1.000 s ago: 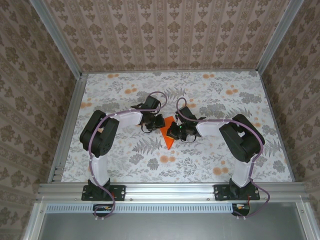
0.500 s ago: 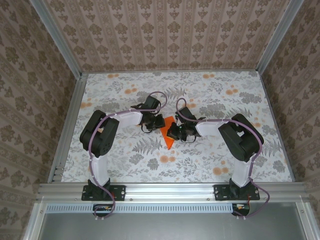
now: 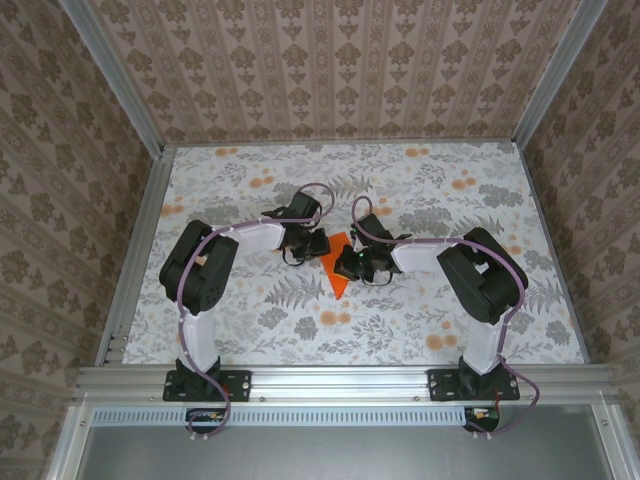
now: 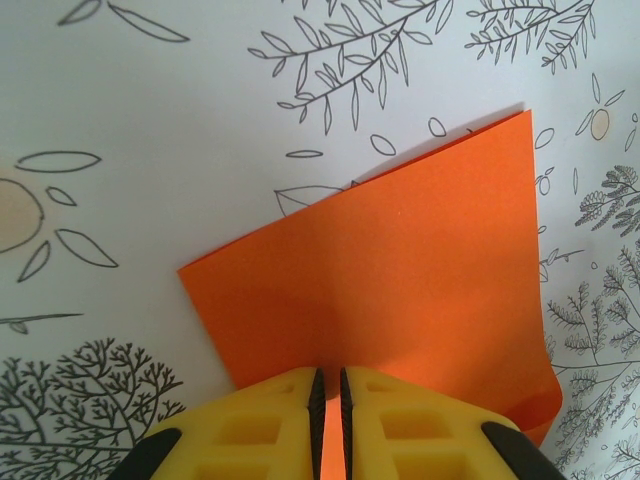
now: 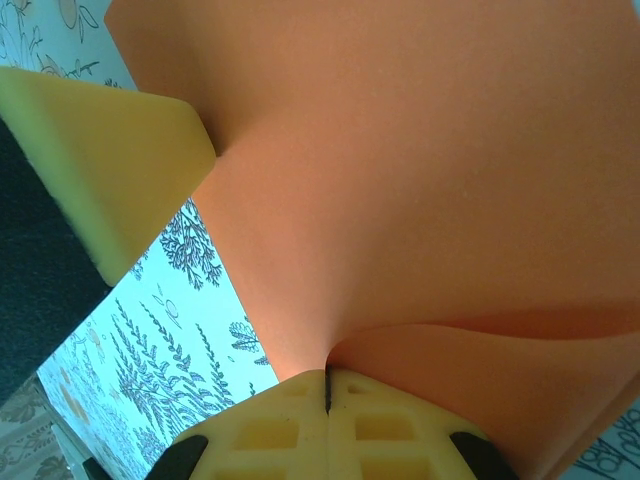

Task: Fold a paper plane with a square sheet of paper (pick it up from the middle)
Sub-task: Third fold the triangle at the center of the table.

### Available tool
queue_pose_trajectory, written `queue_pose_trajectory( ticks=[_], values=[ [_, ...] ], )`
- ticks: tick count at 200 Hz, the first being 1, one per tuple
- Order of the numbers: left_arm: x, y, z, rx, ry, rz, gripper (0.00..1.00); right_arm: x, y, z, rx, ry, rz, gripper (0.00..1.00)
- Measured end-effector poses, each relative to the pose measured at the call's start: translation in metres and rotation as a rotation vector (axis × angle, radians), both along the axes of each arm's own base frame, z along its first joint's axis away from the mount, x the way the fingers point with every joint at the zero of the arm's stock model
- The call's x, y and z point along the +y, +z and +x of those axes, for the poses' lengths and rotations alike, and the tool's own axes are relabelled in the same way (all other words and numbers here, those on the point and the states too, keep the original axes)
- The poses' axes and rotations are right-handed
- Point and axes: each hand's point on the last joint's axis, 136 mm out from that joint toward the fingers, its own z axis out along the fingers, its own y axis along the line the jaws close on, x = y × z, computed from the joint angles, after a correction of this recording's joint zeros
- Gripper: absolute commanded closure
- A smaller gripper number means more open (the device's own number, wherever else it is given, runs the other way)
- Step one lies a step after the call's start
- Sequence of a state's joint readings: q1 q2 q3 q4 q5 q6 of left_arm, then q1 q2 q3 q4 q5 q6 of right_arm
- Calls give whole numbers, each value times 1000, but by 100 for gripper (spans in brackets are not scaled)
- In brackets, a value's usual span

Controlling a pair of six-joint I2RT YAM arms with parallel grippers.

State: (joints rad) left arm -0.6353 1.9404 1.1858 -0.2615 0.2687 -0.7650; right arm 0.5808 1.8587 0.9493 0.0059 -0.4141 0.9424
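Mid-fold: left hand (image 4: 328, 385) & right hand (image 5: 327, 388) both pinch the creased orange sheet (image 4: 400, 270) on the tabletop (image 4: 150, 120). Next prob. needs the crease pressed flat w/o slip.

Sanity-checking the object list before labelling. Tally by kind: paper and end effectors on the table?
Orange paper sheet: 1
End effectors: 2 (left end effector, right end effector, each shut on the sheet)
Total: 3
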Motion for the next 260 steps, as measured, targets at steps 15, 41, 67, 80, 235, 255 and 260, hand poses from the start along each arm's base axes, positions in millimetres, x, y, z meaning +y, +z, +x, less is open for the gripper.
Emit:
queue_pose_trajectory(
  ticks=[15, 41, 67, 80, 235, 255, 260],
  values=[
    [0, 0, 0, 0, 0, 0, 85, 0, 0, -1, 3, 1, -2, 97],
    [0, 0, 0, 0, 0, 0, 84, 0, 0, -1, 3, 1, -2, 96],
    [0, 0, 0, 1, 0, 0, 85, 0, 0, -1, 3, 1, -1, 96],
    [0, 0, 0, 1, 0, 0, 85, 0, 0, -1, 3, 0, -1, 96],
    [3, 9, -1, -1, 13, 0, 81, 0, -1, -1, 5, 1, -3, 82],
    [13, 24, 0, -18, 48, -15, 81, 1, 0, 0, -1, 3, 2, 75],
    [17, 28, 0, -26, 59, -18, 80, 2, 1, 0, -4, 5, 5, 73]
  ],
)
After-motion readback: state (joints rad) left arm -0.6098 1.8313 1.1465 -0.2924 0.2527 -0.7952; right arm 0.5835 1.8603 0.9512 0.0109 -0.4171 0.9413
